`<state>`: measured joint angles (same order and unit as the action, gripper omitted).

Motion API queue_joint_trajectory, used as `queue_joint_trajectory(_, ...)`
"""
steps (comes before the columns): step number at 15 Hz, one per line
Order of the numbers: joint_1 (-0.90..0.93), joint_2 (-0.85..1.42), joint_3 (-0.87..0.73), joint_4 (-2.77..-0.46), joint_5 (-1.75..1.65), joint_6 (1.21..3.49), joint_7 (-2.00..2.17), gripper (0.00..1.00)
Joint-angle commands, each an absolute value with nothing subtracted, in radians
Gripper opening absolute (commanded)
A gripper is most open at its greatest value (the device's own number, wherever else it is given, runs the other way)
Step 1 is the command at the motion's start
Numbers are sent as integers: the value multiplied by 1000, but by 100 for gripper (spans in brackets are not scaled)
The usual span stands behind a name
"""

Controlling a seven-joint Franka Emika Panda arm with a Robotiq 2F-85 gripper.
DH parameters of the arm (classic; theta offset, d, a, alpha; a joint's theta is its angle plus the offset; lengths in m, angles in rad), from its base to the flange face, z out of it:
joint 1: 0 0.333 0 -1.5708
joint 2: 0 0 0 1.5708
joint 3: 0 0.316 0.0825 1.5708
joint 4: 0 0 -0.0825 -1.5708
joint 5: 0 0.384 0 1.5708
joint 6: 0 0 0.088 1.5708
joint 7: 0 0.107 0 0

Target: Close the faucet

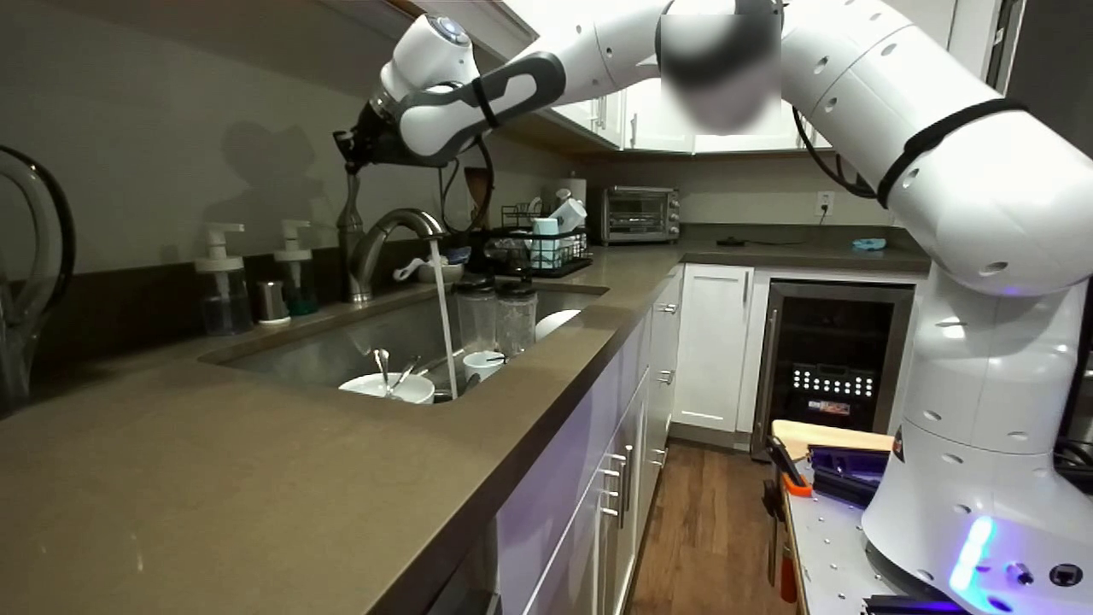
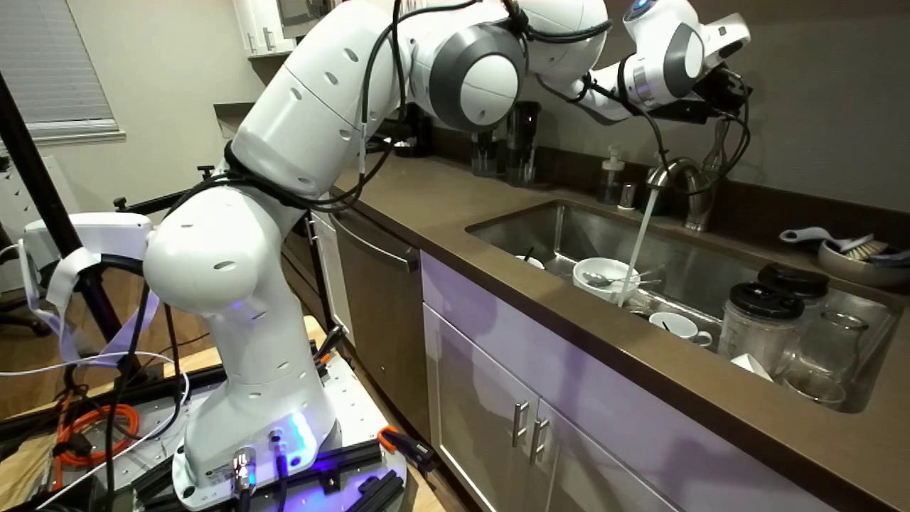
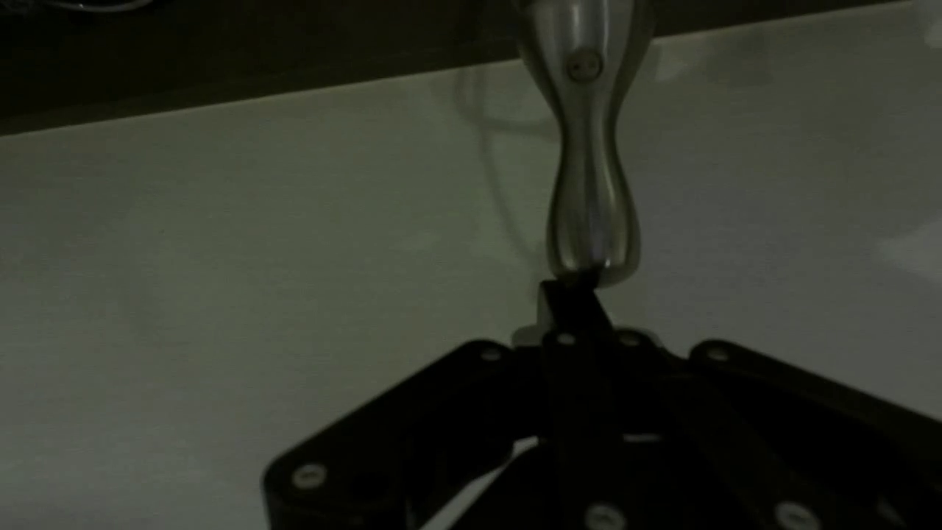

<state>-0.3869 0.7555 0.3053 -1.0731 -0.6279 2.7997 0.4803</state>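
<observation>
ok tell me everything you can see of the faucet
The faucet looks like brushed silver metal and stands upright on the counter between sink and wall. Its arched spout curves downward over the sink, with water running from it. Its tall handle narrows at a waist and bears a small round disc. The hand, shut, is at the handle's tip; they appear to touch.
</observation>
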Motion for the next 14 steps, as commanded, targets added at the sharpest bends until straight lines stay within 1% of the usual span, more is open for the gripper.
queue_joint_trajectory(1, -418, 749, 366, -1072, -588, 2733, 399, 4)
queue_joint_trajectory(2, -349, 725, 251, -1088, -423, 2745, 305, 4)
queue_joint_trajectory(6, -290, 717, 149, -1077, -168, 2732, 130, 4)
queue_joint_trajectory(11, -250, 721, 74, -1075, -36, 2730, 51, 4)
queue_joint_trajectory(13, -243, 719, 56, -1079, -16, 2726, 41, 4)
queue_joint_trajectory(14, -259, 722, 76, -1083, -69, 2741, 81, 4)
